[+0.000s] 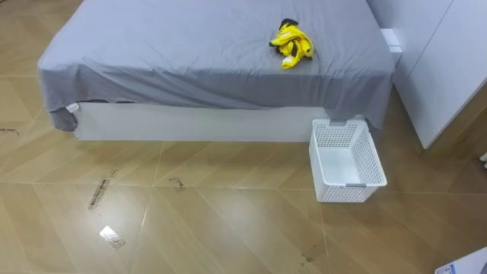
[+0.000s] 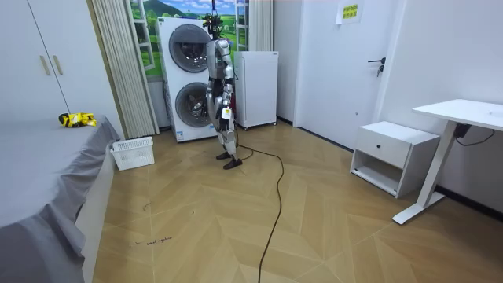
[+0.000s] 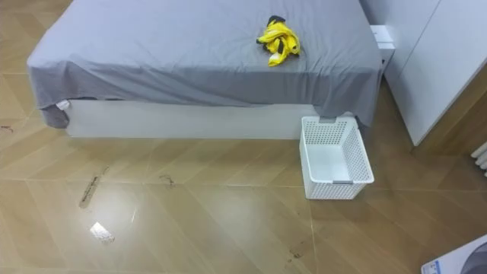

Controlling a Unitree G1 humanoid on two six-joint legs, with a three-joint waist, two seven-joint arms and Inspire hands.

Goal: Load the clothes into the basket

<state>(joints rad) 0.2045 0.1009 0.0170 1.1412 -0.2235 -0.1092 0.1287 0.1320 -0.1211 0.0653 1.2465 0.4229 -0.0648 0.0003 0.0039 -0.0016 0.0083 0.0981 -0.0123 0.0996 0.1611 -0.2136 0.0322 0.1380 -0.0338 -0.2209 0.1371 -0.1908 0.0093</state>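
Yellow clothes on the bed, the robot well apart from them.
The clothes [image 1: 292,43] lie right of centre on the grey bed [image 1: 190,53]. The white basket [image 1: 347,161] stands on the floor just beside the bed's near right corner. By the washing machines [image 2: 191,79] the robot's hands [image 2: 228,115] hang low, well apart from the clothes; whether they are wide or closed I cannot tell.
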